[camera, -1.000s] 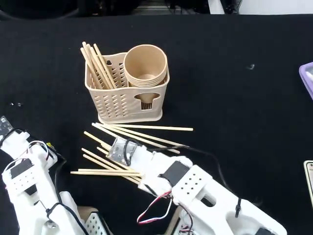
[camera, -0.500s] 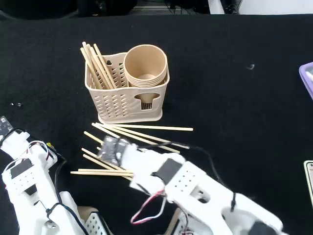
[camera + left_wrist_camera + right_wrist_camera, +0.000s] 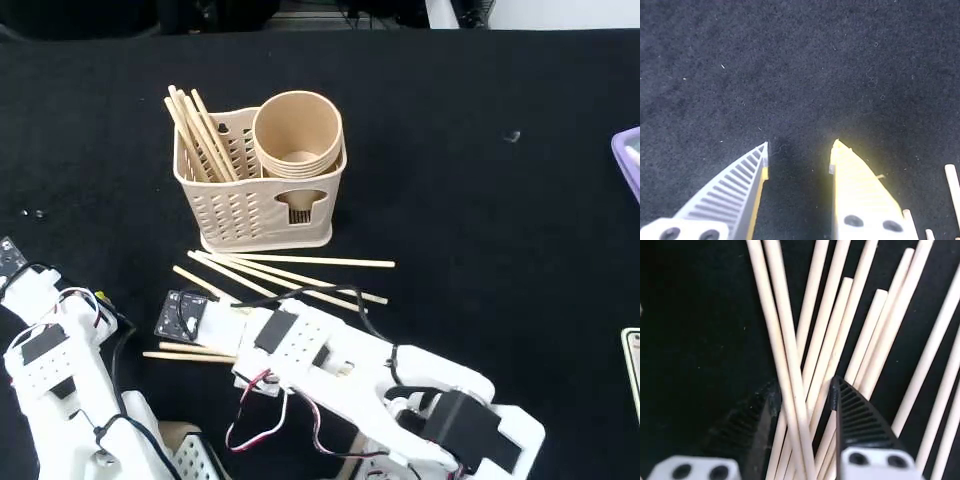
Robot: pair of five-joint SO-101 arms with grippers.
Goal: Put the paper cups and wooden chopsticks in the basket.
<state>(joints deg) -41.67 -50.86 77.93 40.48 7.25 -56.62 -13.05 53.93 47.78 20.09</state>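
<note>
Right wrist view puts your right end effector [image 3: 802, 387] directly over the loose pale wooden chopsticks [image 3: 787, 360]. Its jaws are partly spread and straddle two sticks whose long axes run between the fingers, so closing should pinch across them. In the high view the pile lies low and left of centre on the black desk [image 3: 480, 200], just below the beige perforated plastic basket [image 3: 255, 210] holding the stacked brown paper cups [image 3: 297, 125]. Your left end effector [image 3: 799, 150] hangs spread over bare cloth, farther off.

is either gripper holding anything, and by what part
Nothing is held. The right gripper stands open astride loose chopsticks; the left gripper is open over the black cloth.
</note>
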